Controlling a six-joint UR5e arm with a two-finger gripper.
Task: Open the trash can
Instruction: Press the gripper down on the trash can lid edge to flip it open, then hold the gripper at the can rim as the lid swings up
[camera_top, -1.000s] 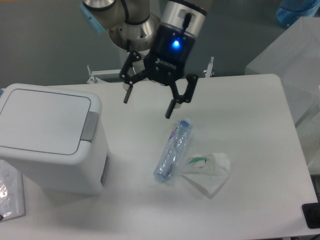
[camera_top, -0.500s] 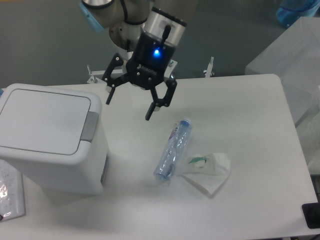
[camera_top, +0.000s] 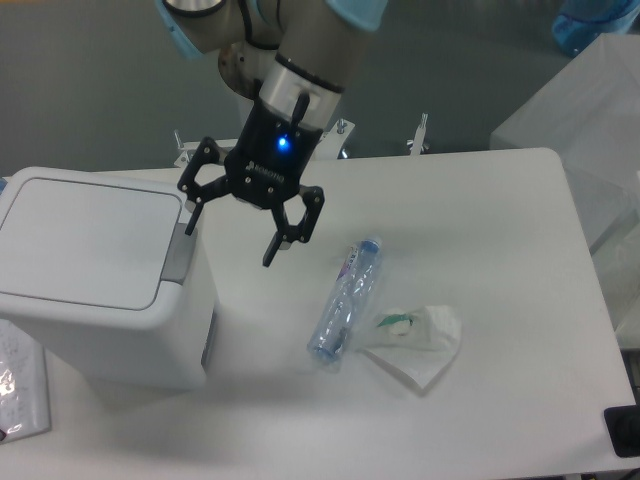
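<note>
The trash can is a large white boxy bin at the left of the table, its flat lid shut. Its grey push-button tab sits on the lid's right edge. My gripper hangs open just right of the bin. One fingertip is close above the tab's upper end; the other points down over the table. It holds nothing. I cannot tell whether the finger touches the bin.
An empty clear plastic bottle lies on the table right of the bin. A crumpled white tissue with a green mark lies beside it. A clear plastic bag lies at the front left corner.
My gripper has moved left and down towards the bin, from above the bottle to beside the grey tab. It stays open. Nothing else moved.
</note>
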